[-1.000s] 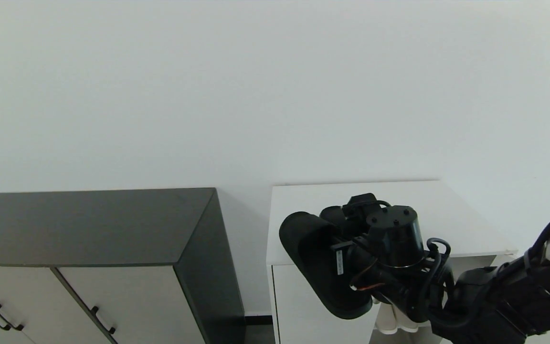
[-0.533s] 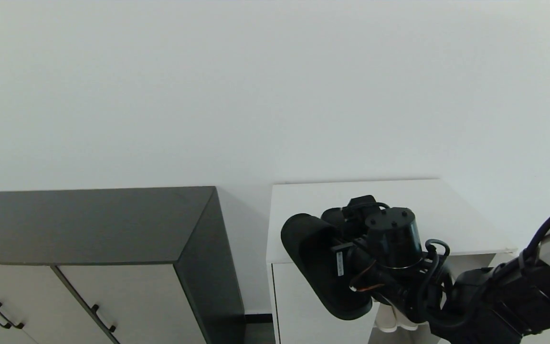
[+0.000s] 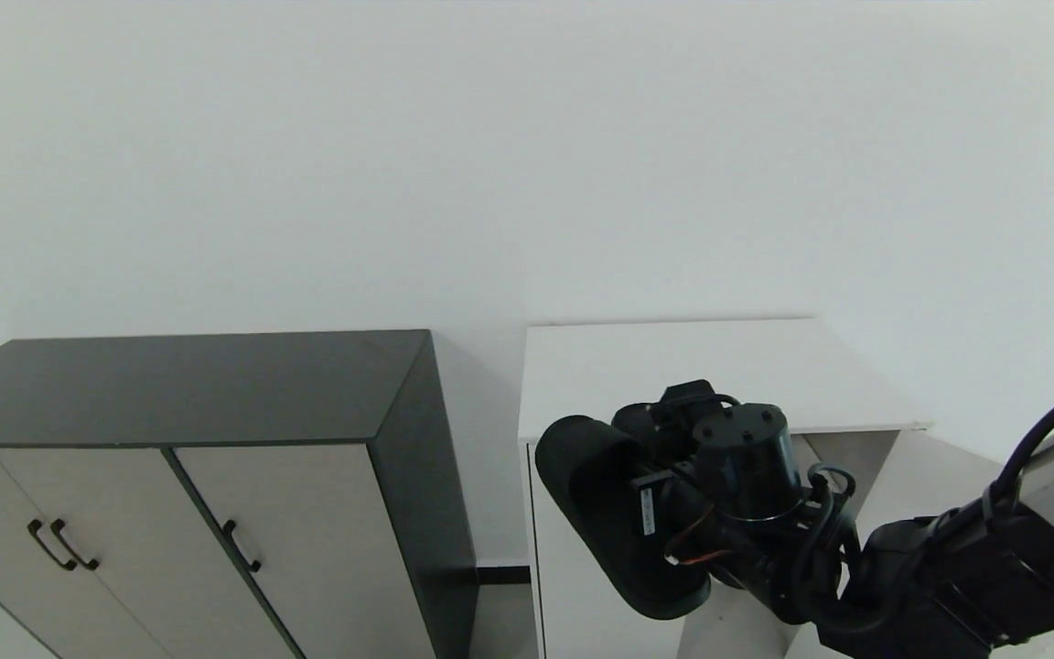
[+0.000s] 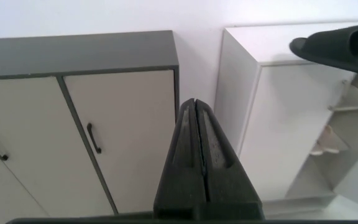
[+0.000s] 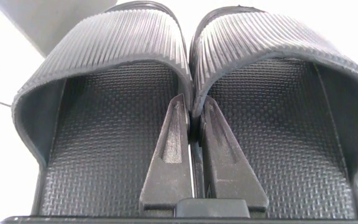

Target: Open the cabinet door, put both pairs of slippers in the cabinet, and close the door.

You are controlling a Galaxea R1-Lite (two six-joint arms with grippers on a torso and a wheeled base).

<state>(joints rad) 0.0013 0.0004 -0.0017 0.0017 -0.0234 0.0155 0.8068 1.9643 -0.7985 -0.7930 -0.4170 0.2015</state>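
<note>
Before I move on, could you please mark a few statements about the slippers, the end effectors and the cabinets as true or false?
1. The right end effector is shut on the black slippers. True.
2. The left end effector holds a slipper. False: it is shut on nothing.
3. The dark-topped cabinet stands open. False: its doors are shut.
4. Pale slippers sit inside the white cabinet. True.
</note>
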